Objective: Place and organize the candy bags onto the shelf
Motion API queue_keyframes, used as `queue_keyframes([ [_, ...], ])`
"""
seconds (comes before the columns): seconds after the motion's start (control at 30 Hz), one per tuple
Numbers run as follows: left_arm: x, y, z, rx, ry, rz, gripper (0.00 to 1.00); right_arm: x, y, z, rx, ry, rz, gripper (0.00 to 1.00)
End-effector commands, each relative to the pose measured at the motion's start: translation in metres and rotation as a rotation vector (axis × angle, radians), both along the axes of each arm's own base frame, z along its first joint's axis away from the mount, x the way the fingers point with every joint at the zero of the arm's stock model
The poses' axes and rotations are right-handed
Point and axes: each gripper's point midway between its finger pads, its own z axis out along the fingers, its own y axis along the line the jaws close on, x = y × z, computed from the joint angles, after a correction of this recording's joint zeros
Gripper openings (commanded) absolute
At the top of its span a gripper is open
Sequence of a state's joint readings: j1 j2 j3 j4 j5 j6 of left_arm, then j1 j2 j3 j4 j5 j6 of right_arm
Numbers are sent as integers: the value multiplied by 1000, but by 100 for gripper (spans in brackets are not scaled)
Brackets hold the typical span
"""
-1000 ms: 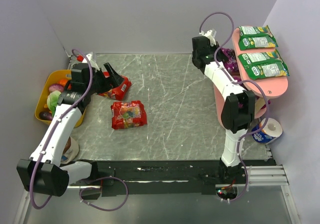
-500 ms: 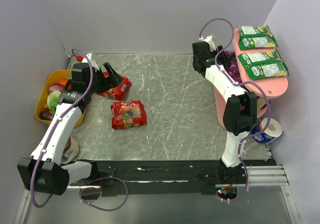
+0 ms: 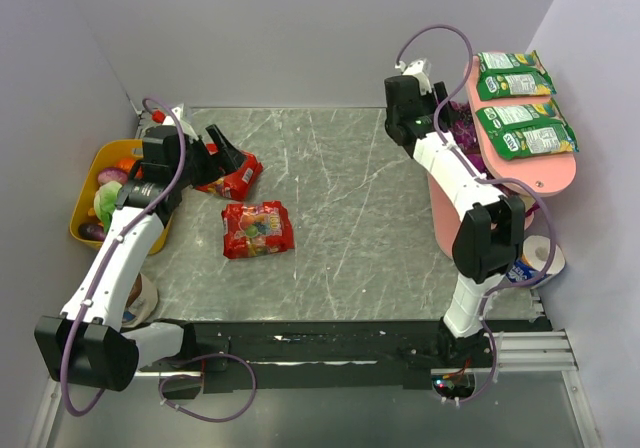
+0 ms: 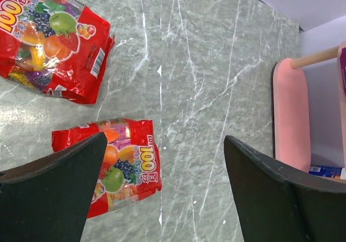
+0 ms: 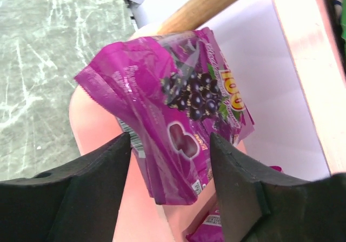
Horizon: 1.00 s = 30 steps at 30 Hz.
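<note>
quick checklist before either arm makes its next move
1. Right gripper open: ok.
2. Purple bag lying flat on the shelf: not ok, it looks bunched up.
3. Right fingers clear of that bag: cannot tell, it sits between them.
4. Left gripper open: ok.
5. Red bag centred under the left gripper: not ok, it lies off toward one finger.
6. Green bags side by side on the top board: ok.
</note>
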<state>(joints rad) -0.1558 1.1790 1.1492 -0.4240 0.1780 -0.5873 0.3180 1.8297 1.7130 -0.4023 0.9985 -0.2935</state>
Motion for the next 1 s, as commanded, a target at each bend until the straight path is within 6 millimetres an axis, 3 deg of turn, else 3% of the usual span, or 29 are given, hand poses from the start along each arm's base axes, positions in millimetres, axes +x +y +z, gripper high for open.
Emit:
queue_keyframes([
  [0.0, 0, 3, 17, -5, -66, 10, 96, 9, 2, 22, 20, -72, 14, 61],
  [0.13, -1, 6, 17, 6, -68, 17, 96, 19, -4, 10, 26, -53, -5, 50],
  [0.27, -1, 7, 16, 10, -63, 18, 96, 28, -13, 9, 46, -61, -33, 29],
  [0.43, -1, 6, 16, -1, -58, 17, 96, 37, -23, 0, 14, -47, -75, 12],
  [0.53, -1, 6, 15, 1, -55, 21, 96, 37, -32, 0, 1, -59, -112, 8],
  [0.97, 1, 8, 15, 6, -53, 25, 96, 40, -57, 13, -75, -85, -174, 8],
])
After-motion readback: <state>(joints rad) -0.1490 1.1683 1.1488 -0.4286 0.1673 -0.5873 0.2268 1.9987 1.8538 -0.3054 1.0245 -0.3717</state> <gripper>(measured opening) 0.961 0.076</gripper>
